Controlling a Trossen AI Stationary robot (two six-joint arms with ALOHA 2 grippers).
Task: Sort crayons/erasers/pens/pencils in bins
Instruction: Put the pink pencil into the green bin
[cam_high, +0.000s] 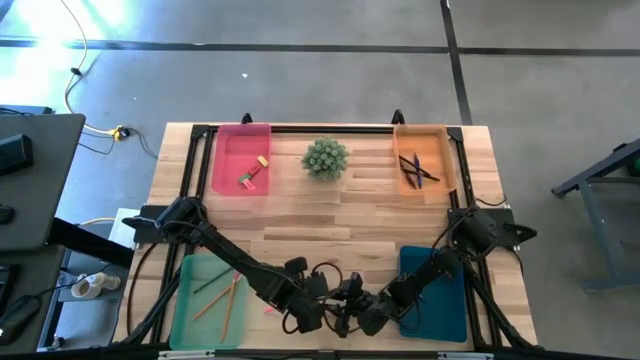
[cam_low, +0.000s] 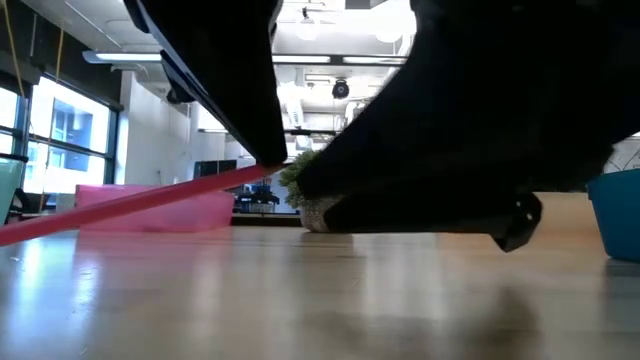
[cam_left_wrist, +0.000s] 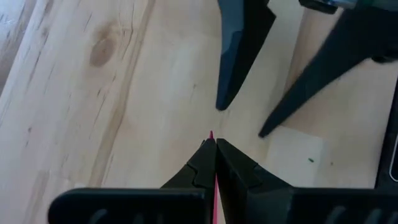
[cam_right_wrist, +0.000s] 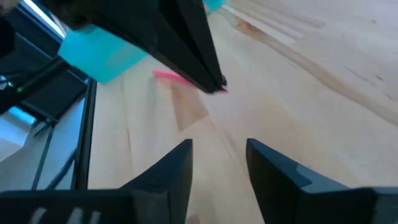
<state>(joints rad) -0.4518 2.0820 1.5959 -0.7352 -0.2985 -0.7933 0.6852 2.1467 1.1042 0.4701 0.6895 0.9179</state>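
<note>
Pencil (cam_left_wrist: 214, 186), pink-red, is pinched in the left tool (cam_left_wrist: 215, 144) just above the counter (cam_left_wrist: 93, 93) near its front edge; the right tool (cam_right_wrist: 219, 155) faces it, fingers apart.

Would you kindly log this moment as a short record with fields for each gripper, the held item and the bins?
left gripper: shut on pink pencil, near table's front edge, centre
pink pencil: clamped, tilted above the table
right gripper: open, empty, facing the left gripper
pink bin: erasers
orange bin: dark pens
green bin: pencils
teal bin: partly hidden by right arm
</note>
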